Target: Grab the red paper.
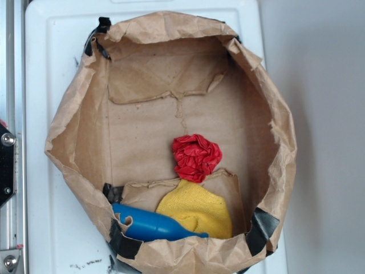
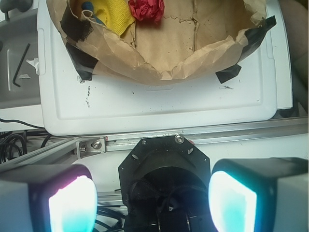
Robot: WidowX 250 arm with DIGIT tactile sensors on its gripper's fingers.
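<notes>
The red paper (image 1: 196, 156) is a small crumpled wad lying on the floor of an open brown paper bag (image 1: 80, 131), just above the yellow cloth. It also shows at the top of the wrist view (image 2: 146, 9). My gripper (image 2: 152, 200) is open, its two glowing pads wide apart with nothing between them. It hangs over the robot base and the aluminium rail, well outside the bag and far from the red paper. The gripper does not show in the exterior view.
A yellow cloth (image 1: 197, 210) and a blue plastic bottle (image 1: 151, 224) lie in the bag's near corner. The bag sits on a white plastic board (image 2: 159, 104). Black tape patches (image 2: 82, 63) mark the bag's rim. An aluminium rail (image 2: 231, 131) runs along the board's edge.
</notes>
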